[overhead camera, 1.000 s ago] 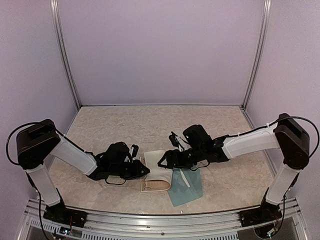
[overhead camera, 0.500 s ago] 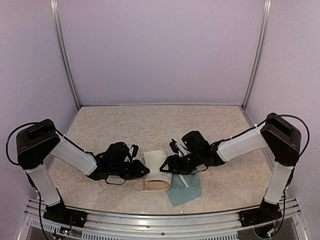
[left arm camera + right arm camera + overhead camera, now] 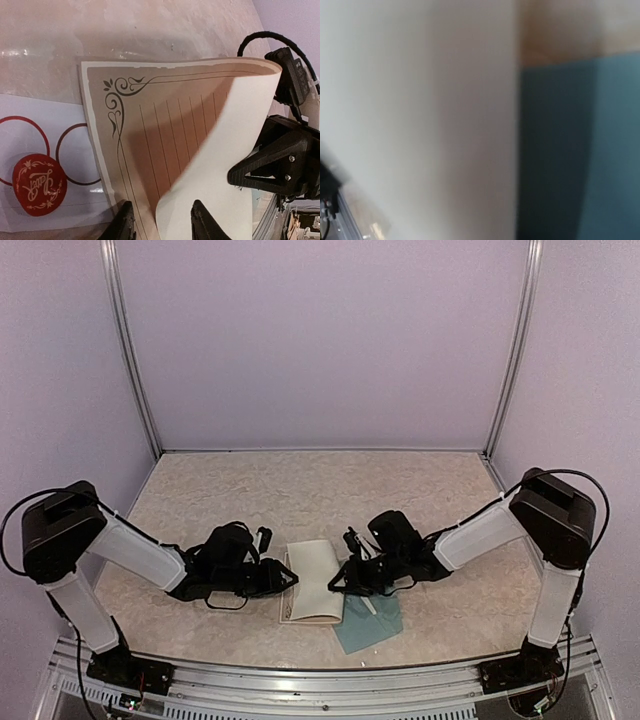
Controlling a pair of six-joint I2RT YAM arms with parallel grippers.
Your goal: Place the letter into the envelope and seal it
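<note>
The letter (image 3: 316,578) is a cream sheet with a brown lined face, curled over on itself in the middle of the table. In the left wrist view the letter (image 3: 200,145) shows its blank back folded over the lines. My left gripper (image 3: 289,580) stands at its left edge, and my left gripper (image 3: 162,222) has its jaws apart with the curled edge loose between them. My right gripper (image 3: 344,580) is low at the right edge, one finger (image 3: 260,170) resting on the sheet. The teal envelope (image 3: 372,625) lies flat under that arm; the right wrist view is a blur of cream paper and envelope (image 3: 580,150).
A white card (image 3: 30,130) with red rings and a red round sticker (image 3: 39,184) lies beneath the letter's left part. The table's metal front rail (image 3: 320,675) runs close in front of the envelope. The walls and corner posts stand far off.
My right gripper has come down onto the letter's right edge, its jaws narrowing. My left jaws have parted. The letter's curl now lies lower.
</note>
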